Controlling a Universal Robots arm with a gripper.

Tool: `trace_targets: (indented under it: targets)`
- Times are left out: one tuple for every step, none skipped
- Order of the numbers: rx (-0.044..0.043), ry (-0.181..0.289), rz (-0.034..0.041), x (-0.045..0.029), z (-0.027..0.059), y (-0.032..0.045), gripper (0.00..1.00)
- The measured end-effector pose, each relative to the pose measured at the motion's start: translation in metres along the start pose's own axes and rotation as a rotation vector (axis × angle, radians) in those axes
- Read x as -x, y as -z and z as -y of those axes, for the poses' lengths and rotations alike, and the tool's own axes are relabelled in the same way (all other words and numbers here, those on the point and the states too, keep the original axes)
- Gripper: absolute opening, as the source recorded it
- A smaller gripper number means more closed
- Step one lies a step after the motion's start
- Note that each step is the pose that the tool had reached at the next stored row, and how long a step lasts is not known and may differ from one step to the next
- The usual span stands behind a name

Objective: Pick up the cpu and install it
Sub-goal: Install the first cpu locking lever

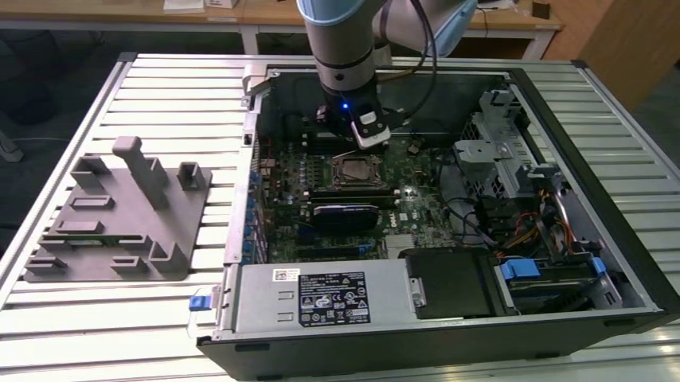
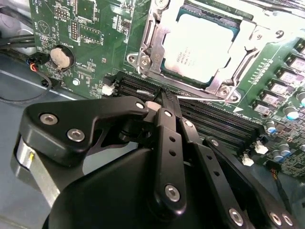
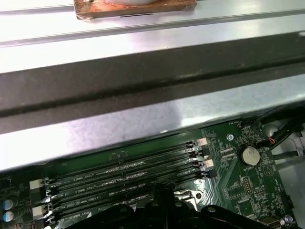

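My gripper hung over the memory slots, jaws pressed together, grasping nothing. Just beyond, the cpu lay flat in its socket on the green board inside the computer case.

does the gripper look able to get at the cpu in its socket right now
Probably yes. The cpu lies face up in the socket with the metal frame closed around it, nothing covers it, and the gripper hovers over the memory slots just beside it.
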State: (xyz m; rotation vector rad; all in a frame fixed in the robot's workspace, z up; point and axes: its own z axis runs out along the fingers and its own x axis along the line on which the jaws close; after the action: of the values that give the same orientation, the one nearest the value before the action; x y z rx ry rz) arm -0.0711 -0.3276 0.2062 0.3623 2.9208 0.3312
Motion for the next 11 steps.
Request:
trace_targets:
  targets:
    - [0.0, 0.0, 0.0001, 0.0, 0.0, 0.0, 0.11]
    - [0.0, 0.0, 0.0001, 0.0, 0.0, 0.0, 0.11]
    - [0.0, 0.0, 0.0001, 0.0, 0.0, -0.0001, 0.11]
    - [0.0001, 0.0, 0.0002, 0.0, 0.0, -0.0001, 0.11]
    - [0.0001, -0.001, 0.0004, -0.0001, -0.0001, -0.0002, 0.11]
    - [-0.0001, -0.003, 0.001, -0.0002, -0.0005, -0.0005, 0.11]
    - [-0.0006, -0.006, 0.0015, -0.0004, -0.0011, -0.0007, 0.11]
    - [-0.0011, -0.008, 0.0021, -0.0007, -0.002, -0.001, 0.11]
    - [-0.0015, -0.01, 0.0026, -0.001, -0.0029, -0.0014, 0.11]
    - [-0.0017, -0.011, 0.003, -0.0012, -0.0037, -0.0017, 0.11]
    - [-0.0019, -0.013, 0.0034, -0.0015, -0.0043, -0.002, 0.11]
